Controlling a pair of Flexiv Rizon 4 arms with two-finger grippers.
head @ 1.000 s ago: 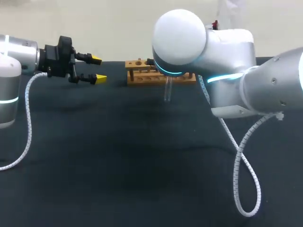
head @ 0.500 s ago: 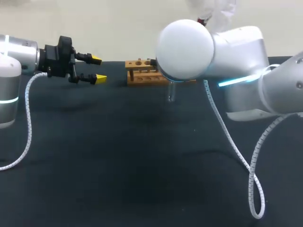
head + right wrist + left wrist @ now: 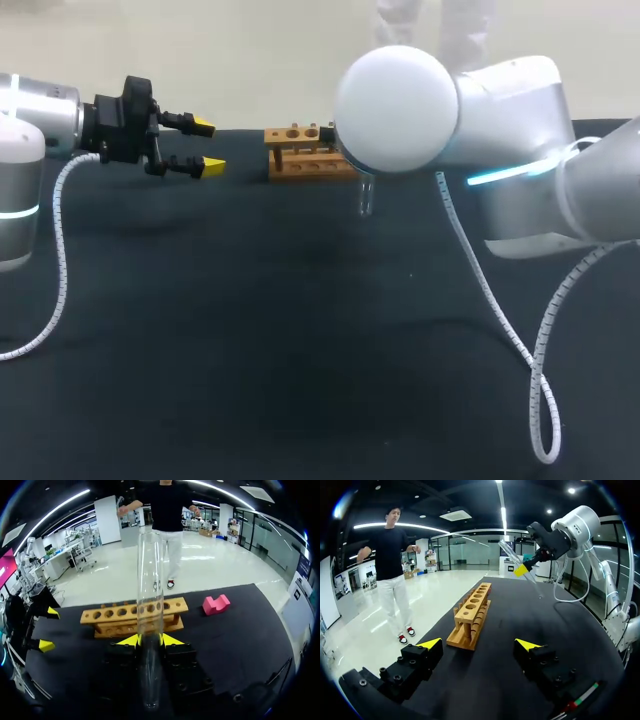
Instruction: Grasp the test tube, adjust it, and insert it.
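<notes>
Right claw [image 3: 150, 640] is clamped on the test tube [image 3: 150, 580], glass pinched between its yellow tips, up off the bench [image 3: 245, 630], with the wooden rack [image 3: 115, 615] just ahead (a pink block [image 3: 216, 604] beside the rack's end). Left claw [image 3: 478, 644] hangs spread wide, holding nothing, well apart.

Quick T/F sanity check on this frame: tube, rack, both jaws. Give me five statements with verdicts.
1. The right jaws are shut on the test tube. True.
2. The test tube sits in a hole of the wooden rack. False: it is held in the air, clear of the rack.
3. The left jaws are open and empty. True.
4. The wooden rack lies tipped on its side. False: it stands upright, holes facing up.
5. A pink block lies off one end of the wooden rack. True.
</notes>
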